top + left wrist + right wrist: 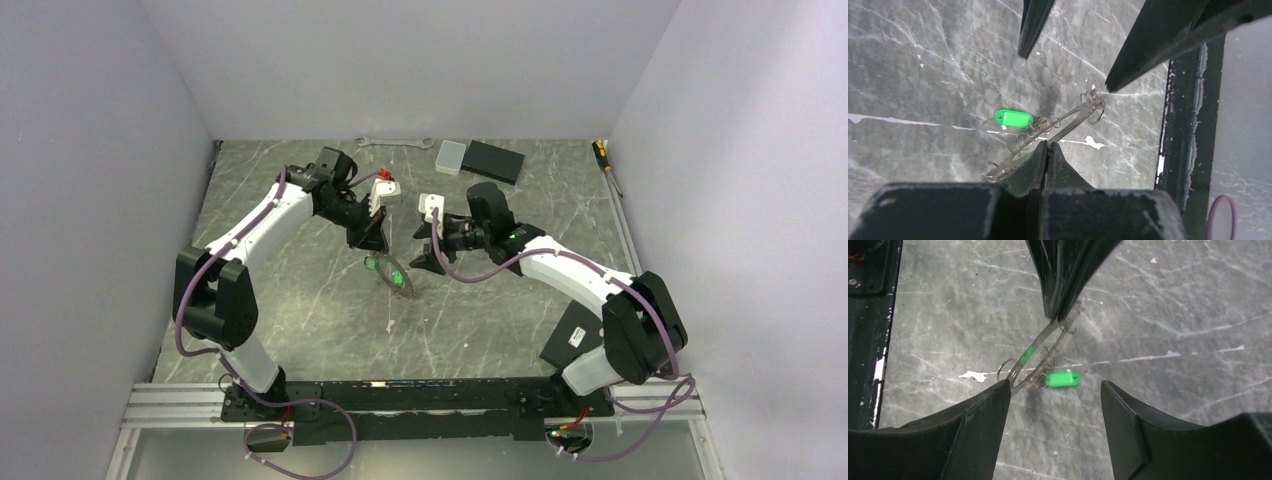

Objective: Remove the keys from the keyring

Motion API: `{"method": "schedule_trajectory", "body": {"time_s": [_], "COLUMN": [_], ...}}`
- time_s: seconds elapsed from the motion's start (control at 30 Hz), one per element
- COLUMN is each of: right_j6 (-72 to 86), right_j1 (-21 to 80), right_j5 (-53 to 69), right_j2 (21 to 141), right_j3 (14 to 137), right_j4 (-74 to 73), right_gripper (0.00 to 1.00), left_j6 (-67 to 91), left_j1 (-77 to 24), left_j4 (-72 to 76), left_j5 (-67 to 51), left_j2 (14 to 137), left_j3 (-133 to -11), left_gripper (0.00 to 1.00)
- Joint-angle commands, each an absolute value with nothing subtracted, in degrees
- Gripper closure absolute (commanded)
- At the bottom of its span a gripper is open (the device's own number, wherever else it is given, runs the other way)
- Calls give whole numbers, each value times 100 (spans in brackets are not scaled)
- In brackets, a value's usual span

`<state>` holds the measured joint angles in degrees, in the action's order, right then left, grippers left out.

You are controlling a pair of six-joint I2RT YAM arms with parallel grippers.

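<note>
My left gripper (372, 238) (1048, 145) is shut on one end of the keyring (1058, 127) (1040, 357), a bunch of thin wire loops with a flat metal blade that hangs well above the table. A key with a bright green head (1014, 118) (1063, 379) (388, 270) dangles from the loops. My right gripper (426, 256) (1054, 386) stands open at the bunch's lower end. Its left fingertip (1000, 390) is right beside the end loop (1007, 369), with the green head level with the gap between the jaws. Another green head shows among the loops.
A silver wrench (395, 142) lies at the back wall. Beside it are a white box (451, 157) and a black box (492, 161). A screwdriver (603, 155) lies along the right wall. A black block (572, 335) sits near the right arm's base.
</note>
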<state>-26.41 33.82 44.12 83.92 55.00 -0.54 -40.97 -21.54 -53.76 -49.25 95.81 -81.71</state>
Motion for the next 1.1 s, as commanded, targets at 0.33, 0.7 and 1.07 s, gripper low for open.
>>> {"method": "schedule_trajectory", "body": {"time_s": [0.33, 0.7, 1.07], "right_j6": [-1734, -839, 594], "right_j1": [3653, 3877, 4330], "right_j5": [4138, 3594, 1666], "right_j2": [8438, 8468, 8630], "right_j3": [5758, 5592, 5610], "right_j4": [336, 507, 761], "right_gripper": [42, 28, 28], "left_j6": [-2888, -2007, -1467], "left_j1": [-2263, -2320, -2364], "left_j4": [-4866, -4482, -4190], "left_j5": [-5225, -5113, -5081], "left_j2": [9884, 10127, 10213], "left_j3": [-8559, -8756, -8754], "left_gripper": [100, 100, 100]}}
